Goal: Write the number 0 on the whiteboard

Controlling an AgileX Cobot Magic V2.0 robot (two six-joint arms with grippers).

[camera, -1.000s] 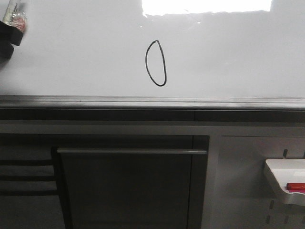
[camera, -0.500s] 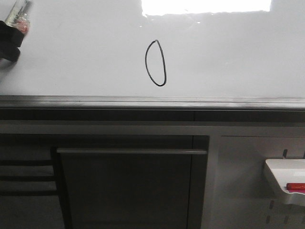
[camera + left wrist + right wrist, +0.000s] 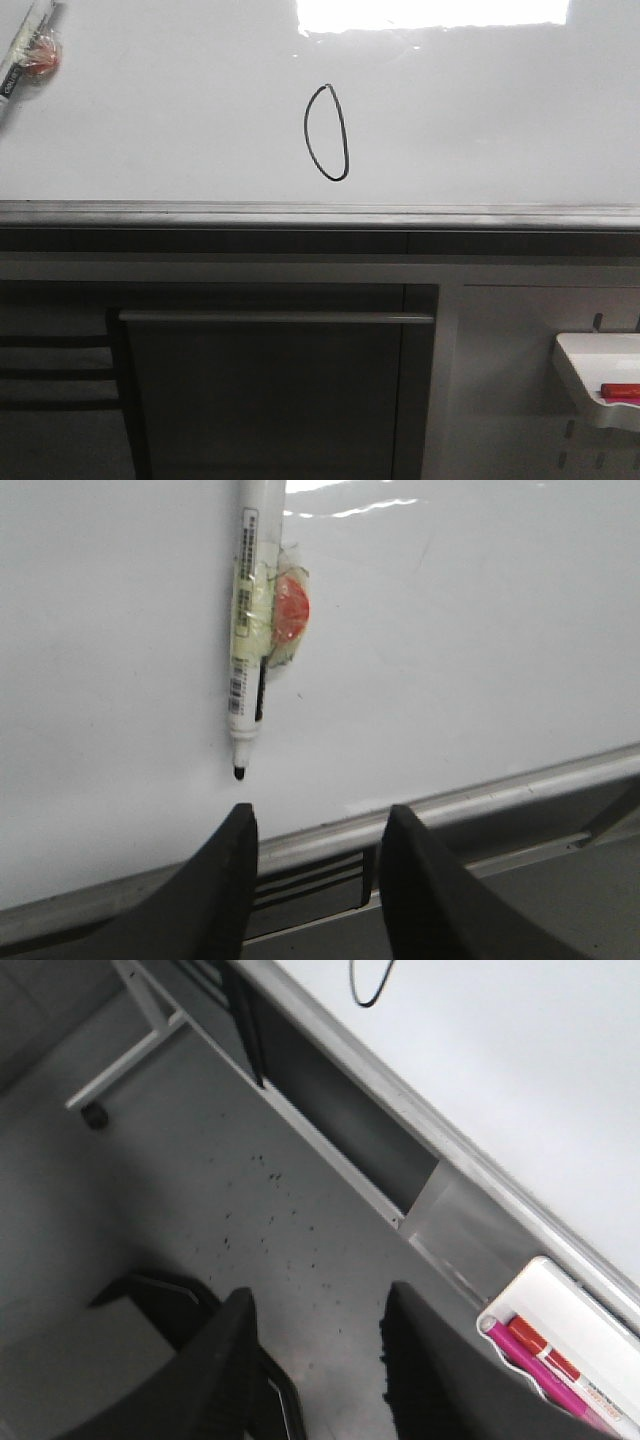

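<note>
The black claw that clutched the marker at the upper left corner of the front view a second ago, and was still partly there half a second ago, has now gone from that view, while the marker [image 3: 22, 55] stays behind, stuck to the whiteboard [image 3: 180, 120] by what looks like a taped red magnet on its barrel. That reads as a release: the pen is parked and the writing is probably finished. The number 0 [image 3: 326, 133] stands complete on the whiteboard, a closed black oval a little left of centre, above the grey bottom rail [image 3: 320, 214], and it has not changed across the three front views. In the left wrist view the left claw [image 3: 318, 855] is drawn back from the board with its fingers apart and nothing between them, the marker tip hanging just beyond them and not touching. The right claw [image 3: 318, 1345] is also apart and empty, its arm angled down over the floor beside the board (a lower curve of the 0 shows at the edge of that view), with the white tray [image 3: 560, 1345] of red and pink markers off to one side. My judgement is that only retracting the arms remains.
</note>
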